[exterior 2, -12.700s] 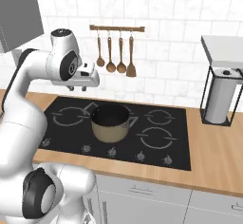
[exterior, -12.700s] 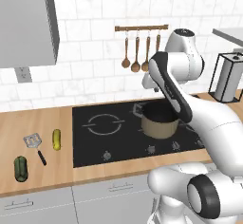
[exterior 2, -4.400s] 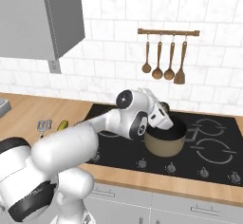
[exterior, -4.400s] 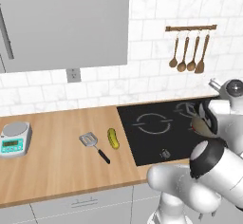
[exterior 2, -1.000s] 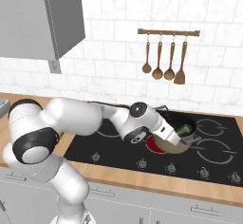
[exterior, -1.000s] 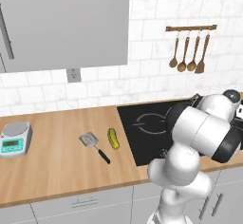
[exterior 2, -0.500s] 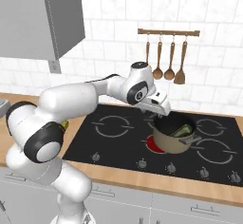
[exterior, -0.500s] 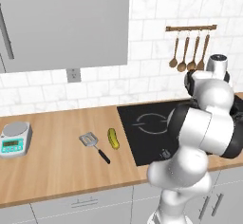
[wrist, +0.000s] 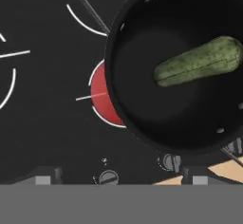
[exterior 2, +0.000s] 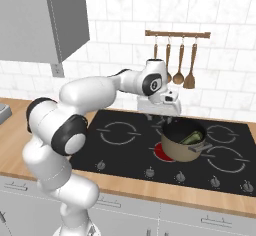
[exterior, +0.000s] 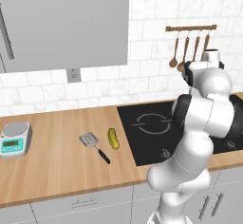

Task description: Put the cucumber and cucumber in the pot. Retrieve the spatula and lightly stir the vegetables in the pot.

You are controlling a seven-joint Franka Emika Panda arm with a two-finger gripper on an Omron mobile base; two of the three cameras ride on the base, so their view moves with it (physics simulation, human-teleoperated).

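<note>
The tan pot [exterior 2: 179,151] stands on the hob over a glowing red burner [exterior 2: 158,153]. The thick dark green cucumber [wrist: 198,62] lies inside it, and its tip is below the rim [exterior 2: 192,138]. My gripper [exterior 2: 160,114] hovers just above and left of the pot, open and empty, with its fingertips [wrist: 45,175] wide apart in the hand view. The slimmer yellow-green cucumber [exterior: 113,138] lies on the wooden counter left of the hob. Beside it rests the spatula [exterior: 90,141], silver slotted head to the left and black handle pointing toward the front edge.
Brown wooden spoons and a turner [exterior 2: 176,56] hang on a rail behind the hob. A kitchen scale [exterior: 14,139] sits at the counter's far left. A grey wall cabinet [exterior: 66,23] hangs above the counter. My own white body blocks the right part of the hob in the left base view.
The hand has risen from the pot's mouth to above its left rim. The dark green cucumber stays lying in the pot. The counter items have not moved.
</note>
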